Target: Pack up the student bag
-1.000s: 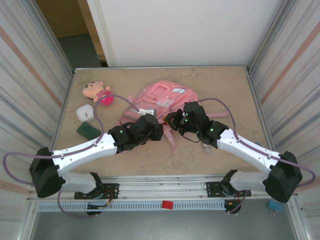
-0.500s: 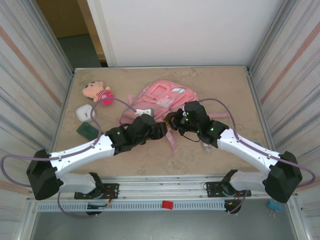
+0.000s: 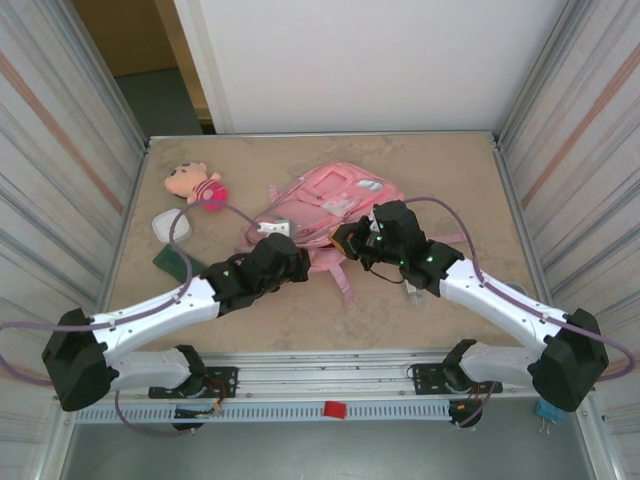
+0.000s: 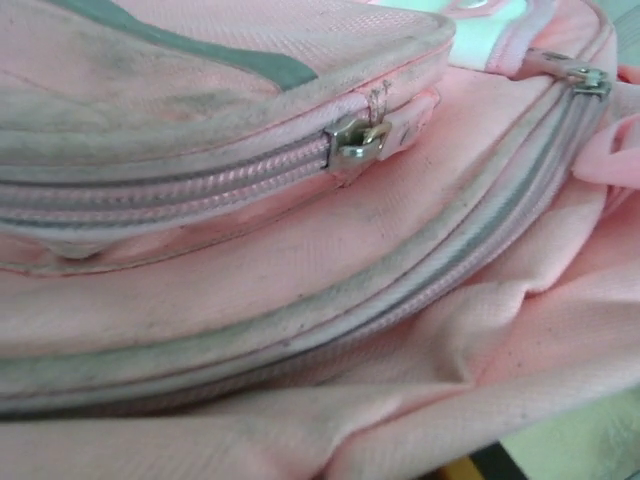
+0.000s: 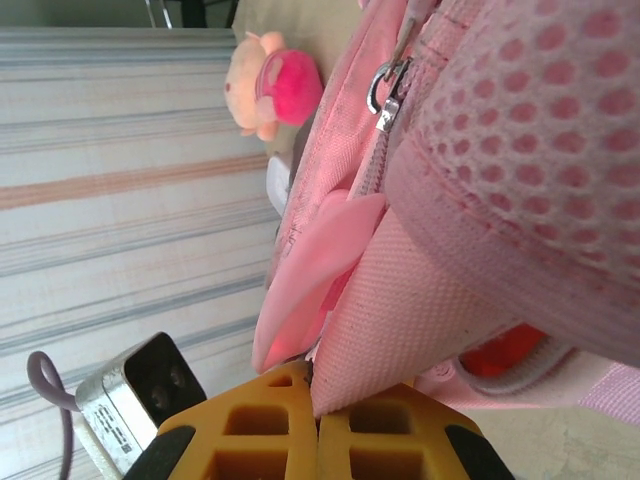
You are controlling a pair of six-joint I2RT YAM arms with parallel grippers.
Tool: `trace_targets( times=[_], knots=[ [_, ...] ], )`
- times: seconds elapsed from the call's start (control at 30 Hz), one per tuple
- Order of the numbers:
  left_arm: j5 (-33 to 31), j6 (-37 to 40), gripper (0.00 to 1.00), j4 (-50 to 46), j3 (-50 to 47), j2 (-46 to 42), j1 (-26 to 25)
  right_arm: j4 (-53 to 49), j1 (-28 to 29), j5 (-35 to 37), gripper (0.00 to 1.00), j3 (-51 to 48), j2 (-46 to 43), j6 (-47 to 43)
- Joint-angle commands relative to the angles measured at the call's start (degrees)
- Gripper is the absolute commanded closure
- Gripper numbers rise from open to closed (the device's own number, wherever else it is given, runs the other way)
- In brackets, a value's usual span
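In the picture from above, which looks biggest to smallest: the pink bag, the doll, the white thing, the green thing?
1. pink bag
2. doll
3. white thing and green thing look alike; the green one is partly covered.

Quick headcount on the bench [image 3: 450,170]: one student bag [image 3: 335,195], the big pink one. One plush doll [image 3: 195,185], one small white thing [image 3: 168,225], one dark green block [image 3: 170,263]. Two arms [image 3: 160,310] [image 3: 500,295]. Left wrist view up close: two metal zipper pulls [image 4: 360,138] [image 4: 580,75] and two zipper tracks [image 4: 170,180] [image 4: 450,260]. Right wrist view: one pull [image 5: 385,95] and two orange fingers [image 5: 250,435].
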Motion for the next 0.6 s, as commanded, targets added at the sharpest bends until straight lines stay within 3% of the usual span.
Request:
trace_targets(
  times=[0.0, 0.17, 0.3, 0.57],
  knots=[
    [-3.62, 4.42, 1.00, -2.72, -5.94, -2.26, 2.93, 10.36, -0.73, -1.70, 1.00, 2.09, -6.19, 1.05],
    [-0.11, 8.99, 1.00, 0.74, -4.57, -3.90, 2.96, 9.97, -0.44, -1.54, 1.00, 2.01, -5.14, 0.51],
    [-4.49, 7.23, 1.00, -9.57, -2.34, -3.28, 3.80, 8.88, -2.29, -2.09, 1.00, 1.81, -6.34, -0.07],
    [-0.61, 5.12, 1.00, -10.32, -12.01, -10.04, 5.43, 3.68, -9.69, -5.78, 1.00, 3.42, -9.64, -3.12]
  ],
)
